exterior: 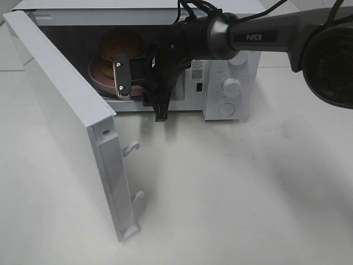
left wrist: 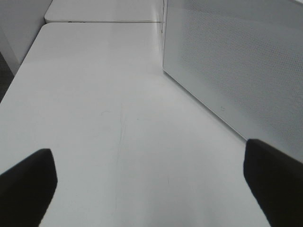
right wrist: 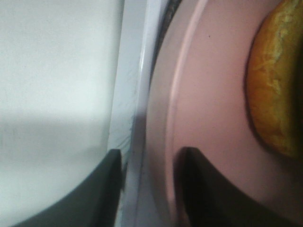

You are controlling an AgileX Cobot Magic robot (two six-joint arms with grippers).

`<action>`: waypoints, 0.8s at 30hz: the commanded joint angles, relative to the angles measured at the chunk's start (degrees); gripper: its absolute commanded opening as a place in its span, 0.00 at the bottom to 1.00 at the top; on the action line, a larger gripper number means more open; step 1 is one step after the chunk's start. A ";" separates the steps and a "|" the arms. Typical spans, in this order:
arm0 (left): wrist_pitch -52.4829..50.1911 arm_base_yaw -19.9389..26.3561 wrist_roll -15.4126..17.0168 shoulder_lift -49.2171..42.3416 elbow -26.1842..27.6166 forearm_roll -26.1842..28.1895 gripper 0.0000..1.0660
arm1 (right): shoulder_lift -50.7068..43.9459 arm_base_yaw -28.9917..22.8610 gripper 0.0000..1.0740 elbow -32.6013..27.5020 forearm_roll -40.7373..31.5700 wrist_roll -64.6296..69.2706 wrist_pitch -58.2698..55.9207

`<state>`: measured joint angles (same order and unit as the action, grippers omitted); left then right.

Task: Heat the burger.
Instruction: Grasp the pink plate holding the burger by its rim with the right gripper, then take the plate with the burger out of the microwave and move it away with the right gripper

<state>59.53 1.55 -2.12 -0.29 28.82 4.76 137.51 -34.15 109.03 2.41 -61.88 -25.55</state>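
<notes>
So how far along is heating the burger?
Done: door open, burger on its plate inside the microwave. In hand: right gripper straddles the plate rim at the opening. Still to do, probably: withdraw, shut the door, turn the dial.

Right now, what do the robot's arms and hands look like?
The right arm is a dark grey tube with white PiPER lettering, a silver ring and black cables by its wrist. The right hand is black, with blunt fingers. Of the left hand only two black rounded fingertips show.

Microwave door (exterior: 60, 94) glossy wht; plate (right wrist: 213, 94) smooth pink; burger (right wrist: 274, 80) rough; table (exterior: 248, 193) matt.
</notes>
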 commanded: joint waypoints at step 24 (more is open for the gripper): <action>-0.06 -0.34 -0.06 -1.03 -0.23 -0.11 0.94 | -6.13 -1.55 0.00 -0.29 -4.53 -9.68 -6.59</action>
<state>59.53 1.55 -2.12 -0.29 28.82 4.76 133.16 -35.47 108.86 -0.97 -69.39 -33.52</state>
